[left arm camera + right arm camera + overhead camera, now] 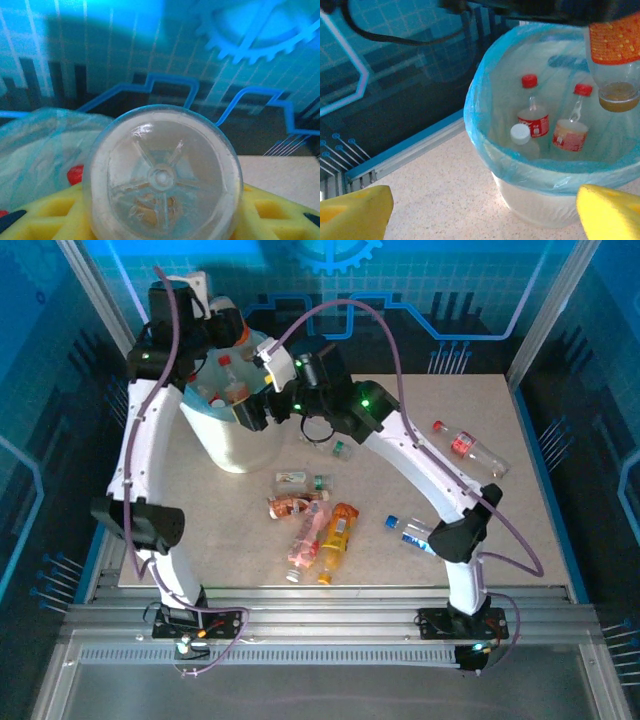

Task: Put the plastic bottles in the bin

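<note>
Since the left hand [161, 216] grips an orange-labelled bottle [619, 75] just over the bin [487, 150], far left, with the right hand [480, 216] wide open and empty nearby, this looks like the drop step: next, let go.

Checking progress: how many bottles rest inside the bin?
3: a red-capped bottle mid-bin, a second red-capped bottle to its right, a white-capped bottle in front. Others possibly hidden.

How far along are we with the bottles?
Done: three bottles stand in the bin. In hand: the left gripper holds an orange-label bottle above the bin; the right gripper is open and empty. Left: at least six bottles lie on the table, one far right.
</note>
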Controlling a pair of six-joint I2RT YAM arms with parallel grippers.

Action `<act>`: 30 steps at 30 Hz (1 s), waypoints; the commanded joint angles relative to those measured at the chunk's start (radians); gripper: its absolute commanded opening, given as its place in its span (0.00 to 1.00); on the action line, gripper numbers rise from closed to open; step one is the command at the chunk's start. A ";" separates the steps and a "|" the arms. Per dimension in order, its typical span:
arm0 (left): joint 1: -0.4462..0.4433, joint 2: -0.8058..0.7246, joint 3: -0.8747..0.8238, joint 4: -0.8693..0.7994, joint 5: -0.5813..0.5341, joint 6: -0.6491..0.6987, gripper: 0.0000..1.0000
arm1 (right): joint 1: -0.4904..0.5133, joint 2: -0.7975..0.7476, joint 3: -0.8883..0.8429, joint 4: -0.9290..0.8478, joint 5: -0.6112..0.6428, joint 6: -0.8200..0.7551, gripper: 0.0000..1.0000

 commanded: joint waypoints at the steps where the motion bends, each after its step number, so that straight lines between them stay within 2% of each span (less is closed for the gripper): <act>1: 0.010 0.002 -0.035 -0.001 -0.032 0.057 0.09 | 0.010 0.010 0.042 -0.059 -0.036 -0.004 0.95; 5: 0.022 -0.005 -0.155 0.054 -0.031 0.036 0.10 | 0.008 -0.005 0.003 -0.057 -0.023 -0.008 0.95; 7: 0.027 -0.013 -0.223 0.095 -0.021 0.023 0.14 | 0.005 -0.018 -0.026 -0.048 -0.022 -0.007 0.95; 11: 0.033 -0.003 -0.273 0.126 0.011 0.009 0.29 | 0.003 -0.032 -0.059 -0.044 -0.015 -0.004 0.96; 15: 0.035 0.010 -0.264 0.120 0.029 -0.001 0.50 | 0.003 -0.043 -0.075 -0.043 -0.010 -0.003 0.96; 30: 0.045 0.016 -0.249 0.109 0.043 -0.016 0.66 | 0.003 -0.071 -0.093 -0.041 -0.001 0.006 0.95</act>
